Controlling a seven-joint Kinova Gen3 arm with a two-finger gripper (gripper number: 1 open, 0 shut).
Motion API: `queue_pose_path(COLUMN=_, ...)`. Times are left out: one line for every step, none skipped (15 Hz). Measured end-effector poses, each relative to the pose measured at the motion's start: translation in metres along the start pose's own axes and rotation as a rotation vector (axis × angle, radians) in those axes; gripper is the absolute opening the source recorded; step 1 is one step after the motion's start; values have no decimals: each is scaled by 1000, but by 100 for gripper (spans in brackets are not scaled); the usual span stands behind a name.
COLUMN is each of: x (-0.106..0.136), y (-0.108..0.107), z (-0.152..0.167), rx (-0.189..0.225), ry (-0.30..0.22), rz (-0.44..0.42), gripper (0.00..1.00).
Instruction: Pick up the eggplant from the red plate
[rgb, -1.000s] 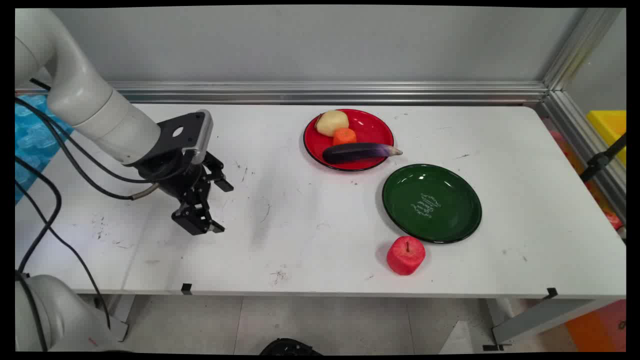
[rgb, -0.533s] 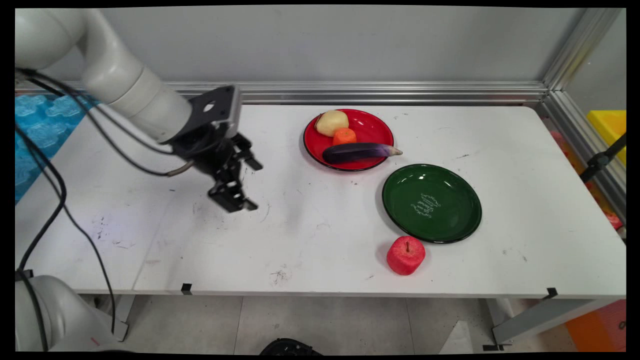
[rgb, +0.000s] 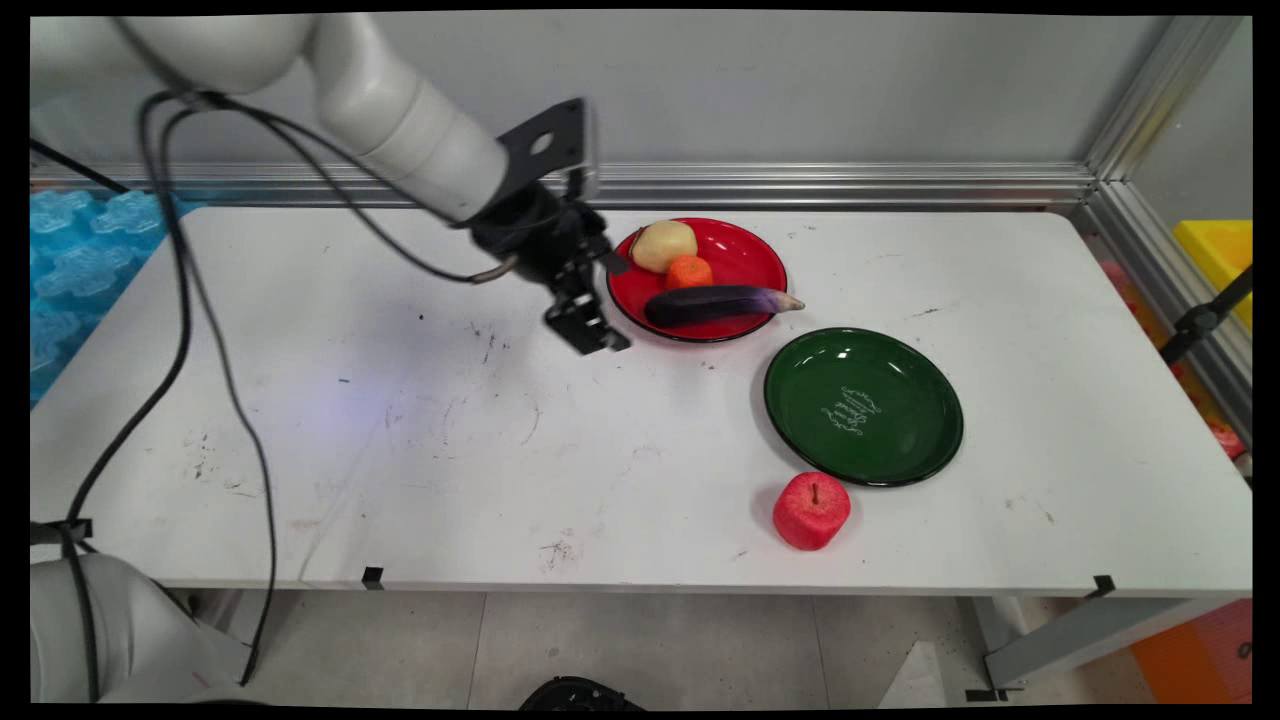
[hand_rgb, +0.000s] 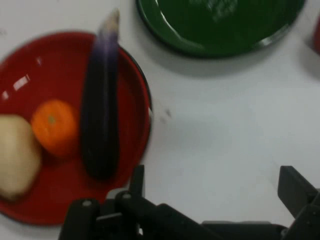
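Note:
My black gripper hangs open high above the table near the left rim of the red plate, holding nothing. On that plate lie a purple eggplant, a small orange and a pale potato. In the hand view the gripper stands wide open over bare table beside the red plate. Its left finger is close to the near end of the eggplant. The orange and potato lie beyond the eggplant.
An empty green plate sits right of the red one, also seen in the hand view as the green plate. A red apple stands in front of it near the table's front edge. An aluminium rail runs along the back.
The arm has swung from the table's left side rightward and toward the back, bringing the open gripper near the red plate's left rim. The things on the table have not moved.

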Motion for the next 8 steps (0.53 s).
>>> queue_pose_path(x=7, y=-7, z=7, rx=8, ry=12, rz=2, gripper=100)
queue_pose_path(x=13, y=-15, z=15, rx=15, ry=23, rz=5, gripper=100)
queue_pose_path(x=19, y=-22, z=22, rx=21, ry=32, rz=7, gripper=100)
queue_pose_path(x=25, y=-31, z=30, rx=27, ry=41, rz=10, gripper=100)
queue_pose_path(x=28, y=-35, z=35, rx=30, ry=45, rz=11, gripper=100)
queue_pose_path(x=32, y=-42, z=42, rx=34, ry=49, rz=15, gripper=100)
queue_pose_path(x=36, y=-49, z=49, rx=38, ry=53, rz=19, gripper=100)
queue_pose_path(x=40, y=-57, z=58, rx=42, ry=54, rz=24, gripper=100)
